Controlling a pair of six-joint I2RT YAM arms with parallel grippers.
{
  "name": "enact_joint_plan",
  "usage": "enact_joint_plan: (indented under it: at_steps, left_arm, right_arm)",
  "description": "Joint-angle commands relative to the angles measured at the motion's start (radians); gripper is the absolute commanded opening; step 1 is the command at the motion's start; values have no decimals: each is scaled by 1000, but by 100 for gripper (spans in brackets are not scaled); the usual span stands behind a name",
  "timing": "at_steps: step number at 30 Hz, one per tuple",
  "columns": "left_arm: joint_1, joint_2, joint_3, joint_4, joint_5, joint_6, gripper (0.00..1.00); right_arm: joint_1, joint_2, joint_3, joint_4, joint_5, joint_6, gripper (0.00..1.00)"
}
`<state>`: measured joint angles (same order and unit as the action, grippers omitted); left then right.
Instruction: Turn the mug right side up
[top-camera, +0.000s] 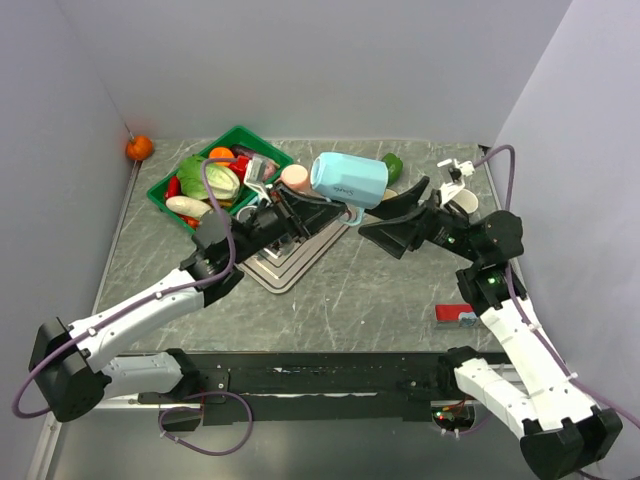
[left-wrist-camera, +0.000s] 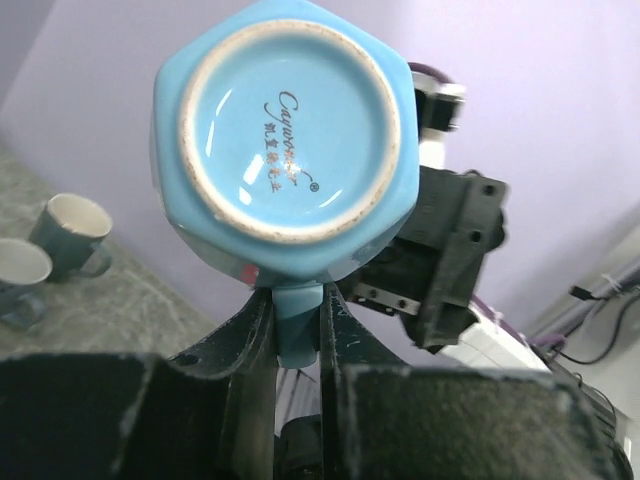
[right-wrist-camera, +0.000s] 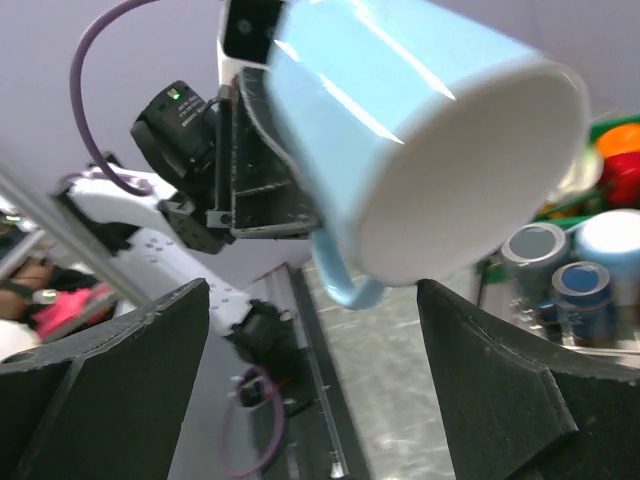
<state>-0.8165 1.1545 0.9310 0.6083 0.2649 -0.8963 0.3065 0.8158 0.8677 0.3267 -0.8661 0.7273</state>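
Observation:
The light blue mug (top-camera: 348, 180) hangs in the air over the table's middle, tipped on its side. My left gripper (top-camera: 343, 212) is shut on its handle. In the left wrist view the mug's base (left-wrist-camera: 285, 130) faces the camera and the handle (left-wrist-camera: 297, 325) is pinched between the fingers (left-wrist-camera: 245, 350). The mug's white mouth (right-wrist-camera: 470, 180) points toward my right gripper (top-camera: 398, 215), which is wide open just to the right of the mug and touches nothing. In the right wrist view the handle (right-wrist-camera: 345, 285) hangs between and beyond the spread fingers (right-wrist-camera: 110, 380).
A green basket (top-camera: 240, 135) of vegetables stands at the back left, an orange fruit (top-camera: 139, 147) by the left wall. A striped board (top-camera: 290, 262) lies under the left gripper. Two small grey cups (left-wrist-camera: 70, 230) and a red item (top-camera: 455, 315) sit on the right side.

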Motion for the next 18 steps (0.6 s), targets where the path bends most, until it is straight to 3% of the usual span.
enact_joint_plan:
  at_steps: [1, 8, 13, 18]
  left_arm:
    - [-33, -70, 14, 306, 80, 20, 1]
    - [-61, -73, 2, 341, 83, 53, 1]
    - [-75, -65, -11, 384, 89, 59, 1]
    - [-84, -64, -14, 380, 83, 68, 1]
  right_arm:
    - [54, 3, 11, 115, -11, 27, 90]
    - [95, 31, 14, 146, 36, 70, 87]
    - [123, 55, -15, 285, 73, 167, 71]
    - [138, 69, -33, 397, 96, 251, 62]
